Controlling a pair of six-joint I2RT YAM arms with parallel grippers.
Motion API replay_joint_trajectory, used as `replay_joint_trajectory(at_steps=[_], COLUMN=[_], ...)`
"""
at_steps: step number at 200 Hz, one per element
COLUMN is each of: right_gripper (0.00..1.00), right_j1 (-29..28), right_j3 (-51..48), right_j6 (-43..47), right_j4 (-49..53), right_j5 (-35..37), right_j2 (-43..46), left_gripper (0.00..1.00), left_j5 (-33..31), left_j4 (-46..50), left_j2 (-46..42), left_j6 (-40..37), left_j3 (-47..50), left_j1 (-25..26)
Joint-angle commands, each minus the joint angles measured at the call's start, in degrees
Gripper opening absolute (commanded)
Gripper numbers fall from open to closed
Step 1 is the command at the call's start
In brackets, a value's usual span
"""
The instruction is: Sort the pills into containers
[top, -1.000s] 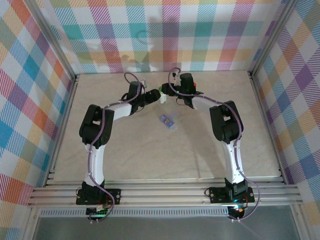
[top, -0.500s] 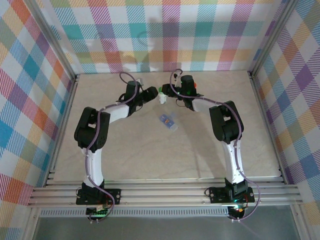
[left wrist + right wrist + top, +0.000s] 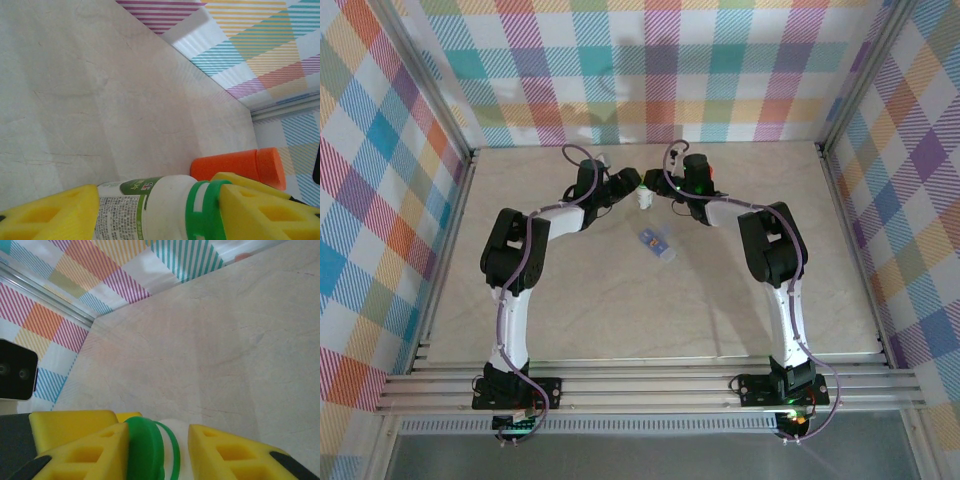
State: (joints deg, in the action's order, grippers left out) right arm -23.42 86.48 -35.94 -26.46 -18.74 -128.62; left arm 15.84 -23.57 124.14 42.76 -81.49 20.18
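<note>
Left gripper (image 3: 159, 201) is part open at the white pill bottle (image 3: 125, 212), and the right gripper (image 3: 157, 440) is part open at its green cap (image 3: 140, 455), just beyond the blue pill organizer (image 3: 657, 243). Looks like opening time: next the cap needs twisting off while the bottle is held firm.

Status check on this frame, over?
Left gripper part open at pill bottle. Right gripper part open at green cap. Pill organizer on table, untouched.

Bright, even overhead light in all 3 views. Faint soft shadows on desk (image 3: 620, 310), no glare. Top cam sharp, slight bowing at edges. Wrist cams: left end effector (image 3: 159, 210) & right end effector (image 3: 159, 452) blurry up close, desk beyond sharper.
</note>
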Motion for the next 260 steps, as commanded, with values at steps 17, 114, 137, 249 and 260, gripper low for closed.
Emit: replay_joint_trajectory(at_steps=[17,114,137,249,260], right_gripper=[0.37,0.32,0.30,0.30,0.31], right_j1=[-0.14,-0.48,-0.82,-4.21,-5.06], right_j3=[-3.93,-8.94,-10.27,-7.91,-6.91], right_j6=[-3.15,-16.00,-16.51,-9.98,-6.65], right_j4=[7.44,4.23,5.39,24.95,28.33], right_j5=[-1.67,-3.53,-1.71,10.79,12.94], right_j2=[-3.05,-7.25,-6.40,-0.98,-0.42], left_gripper=[0.61,0.57,0.57,0.47,0.46], left_j5=[-0.85,-3.39,-4.14,-8.82,-8.67], left_j4=[1.27,-1.90,-0.99,1.98,2.10], left_j2=[2.41,1.58,2.91,3.45,3.17], left_j6=[1.58,6.83,8.19,9.71,9.58], left_j3=[1.30,11.85,13.03,19.41,19.70], left_j1=[0.72,5.71,6.02,6.43,6.32])
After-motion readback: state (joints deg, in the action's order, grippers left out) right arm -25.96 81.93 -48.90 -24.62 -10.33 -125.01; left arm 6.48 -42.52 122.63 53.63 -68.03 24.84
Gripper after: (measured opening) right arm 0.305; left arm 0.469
